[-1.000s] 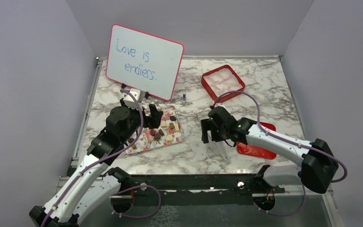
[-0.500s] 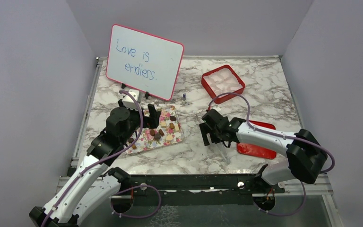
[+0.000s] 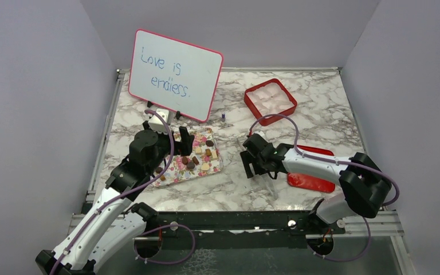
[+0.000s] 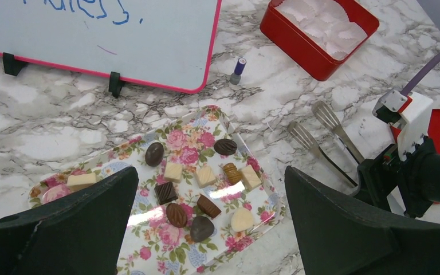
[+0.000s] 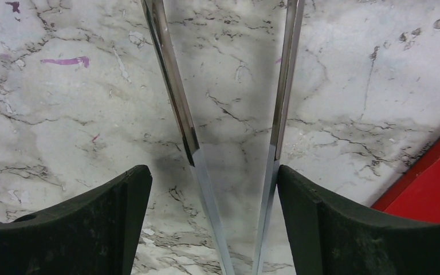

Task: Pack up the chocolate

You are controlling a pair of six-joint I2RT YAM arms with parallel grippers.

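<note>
None packed yet: we see all the chocolate [image 4: 176, 214] on the floral tray [image 4: 146, 252] and the red box [image 4: 293, 46] holding only liners. The left claw [image 4: 209, 183] gapes above, while the right claw [image 5: 212, 172] sits apart, astride the tongs [image 5: 186, 123].

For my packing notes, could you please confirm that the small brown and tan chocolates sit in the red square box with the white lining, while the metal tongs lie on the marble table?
Not quite. The small brown and tan chocolates lie on the pink floral rectangular tray, as the left wrist view shows. The red square box shows only white lining. The metal tongs do lie on the marble table.
</note>
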